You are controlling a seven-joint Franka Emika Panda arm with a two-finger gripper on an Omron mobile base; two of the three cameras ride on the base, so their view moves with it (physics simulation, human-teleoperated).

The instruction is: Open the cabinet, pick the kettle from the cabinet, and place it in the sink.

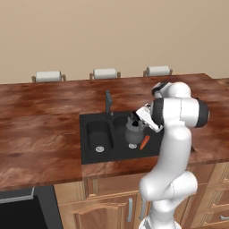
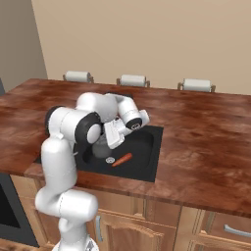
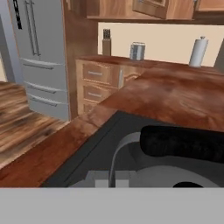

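The dark grey kettle (image 1: 133,133) stands in the right basin of the black sink (image 1: 96,134), beside the faucet (image 1: 108,103). My gripper (image 1: 137,120) reaches down from the right onto the kettle's top and is shut on its black arched handle (image 3: 183,144), which fills the lower right of the hand view above the grey body (image 3: 131,148). From the right base view the kettle (image 2: 100,148) is half hidden behind my arm, inside the sink (image 2: 147,142). The brown wall cabinet (image 3: 148,8) runs along the top of the hand view, one door panel at an angle.
An orange carrot (image 1: 144,142) lies in the same basin, just right of the kettle. The left basin (image 1: 99,136) holds nothing. Stool backs (image 1: 48,76) line the counter's far edge. An oven front (image 1: 18,210) sits lower left. Across the room are a fridge (image 3: 39,52) and a paper towel roll (image 3: 197,51).
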